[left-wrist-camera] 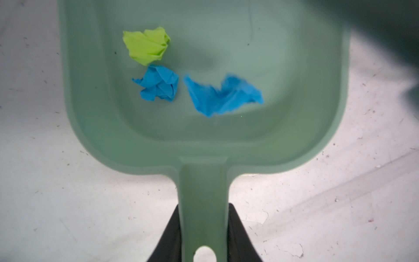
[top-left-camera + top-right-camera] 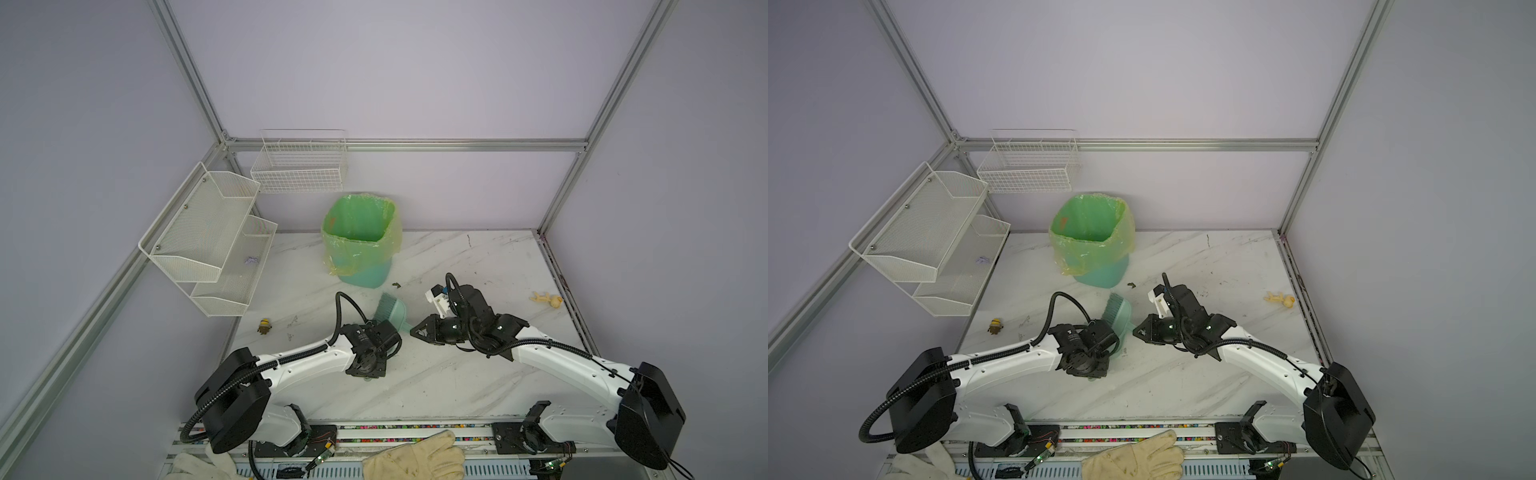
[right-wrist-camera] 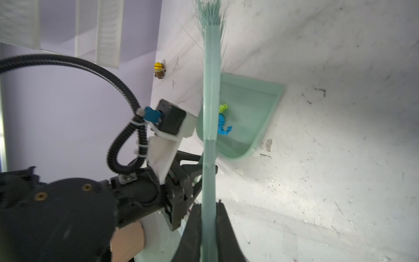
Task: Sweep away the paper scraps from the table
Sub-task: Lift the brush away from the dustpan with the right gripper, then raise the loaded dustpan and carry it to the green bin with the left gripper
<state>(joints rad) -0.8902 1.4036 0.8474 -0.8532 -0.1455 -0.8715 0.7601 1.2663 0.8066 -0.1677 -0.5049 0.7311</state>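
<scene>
Scuffed white marbled counter (image 2: 436, 382), green-lined bin (image 2: 357, 257) stood at its back, yellow toy figure (image 2: 264, 326) lay left, tan figurine (image 2: 545, 298) right.

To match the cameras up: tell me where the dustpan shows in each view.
Top view: dustpan near centre, just below the bin.
Top view: same place.
Left wrist: fills the picture, handle in the left gripper.
Right wrist: centre, behind the brush.
Shared landmark: the brush, right at the dustpan, in all but the left wrist view.
</scene>
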